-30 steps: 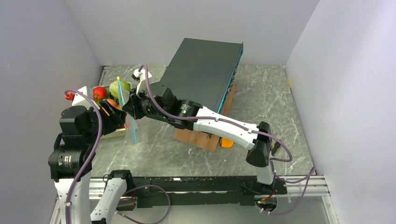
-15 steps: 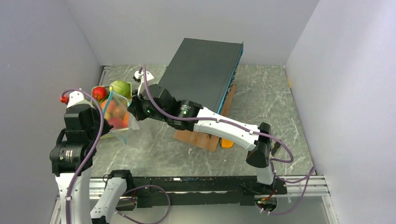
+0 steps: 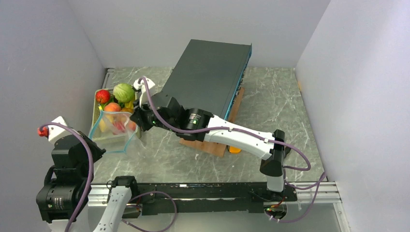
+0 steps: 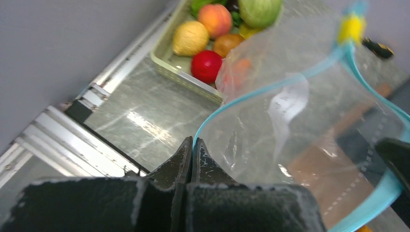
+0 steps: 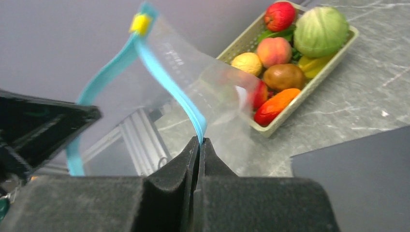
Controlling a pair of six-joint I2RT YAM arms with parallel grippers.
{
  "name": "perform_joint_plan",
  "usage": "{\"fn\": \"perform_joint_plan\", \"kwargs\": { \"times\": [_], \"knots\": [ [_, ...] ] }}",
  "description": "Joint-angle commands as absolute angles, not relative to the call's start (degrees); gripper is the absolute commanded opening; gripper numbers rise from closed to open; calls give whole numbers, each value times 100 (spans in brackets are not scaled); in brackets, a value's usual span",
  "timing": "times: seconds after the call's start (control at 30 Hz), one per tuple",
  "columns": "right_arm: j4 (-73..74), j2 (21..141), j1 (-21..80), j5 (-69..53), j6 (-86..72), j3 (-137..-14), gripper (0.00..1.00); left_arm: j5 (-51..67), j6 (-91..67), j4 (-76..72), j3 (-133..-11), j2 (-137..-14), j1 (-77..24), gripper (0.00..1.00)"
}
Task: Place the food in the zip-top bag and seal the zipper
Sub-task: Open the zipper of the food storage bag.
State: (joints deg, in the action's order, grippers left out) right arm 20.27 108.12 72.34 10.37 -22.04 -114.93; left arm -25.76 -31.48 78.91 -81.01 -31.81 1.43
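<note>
The clear zip-top bag (image 3: 113,133) hangs open between my two grippers, just in front of the basket. My left gripper (image 4: 192,142) is shut on the near side of its teal zipper (image 4: 270,87). My right gripper (image 5: 199,140) is shut on the far side of that strip (image 5: 164,77). A yellow slider (image 5: 140,22) sits at one end of the zipper. The food lies in the pale slotted basket (image 5: 309,87): a red apple (image 5: 279,15), a green cabbage (image 5: 320,31), a peach (image 5: 273,50), plus yellow, brown and orange pieces. I see no food inside the bag.
A big dark slab (image 3: 208,72) leans on a wooden board (image 3: 208,142) behind the right arm. An orange piece (image 3: 234,149) lies by the board's near corner. The basket (image 3: 95,111) stands against the left wall. The rail edge runs along the table front.
The left gripper shut on the zipper strip and drew back toward the near left. The bag, which hung flat from the right gripper, now gapes open.
</note>
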Motion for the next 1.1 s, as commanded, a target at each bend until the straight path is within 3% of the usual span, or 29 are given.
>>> {"fn": "perform_joint_plan", "kwargs": {
  "times": [0.0, 0.17, 0.33, 0.67, 1.07],
  "knots": [
    [2234, 10797, 7560, 769, -2054, -12009, 0, -1154, -2765, 7903, -8058, -3130, 174, 0],
    [2664, 10354, 8052, 1036, -2966, -11324, 0, -539, -2639, 8250, -7962, -2895, 175, 0],
    [2545, 9698, 8572, 2234, -4029, -10105, 0, -80, -2484, 8443, -7767, -2792, 168, 0],
    [3518, 9333, 8769, 4356, -5182, -9402, 0, 1647, -2558, 6552, -5856, -2875, 172, 0],
    [2973, 9064, 8761, 5025, -5384, -8214, 0, 1366, -2236, 5867, -5222, -4259, 169, 0]
  ]
}}
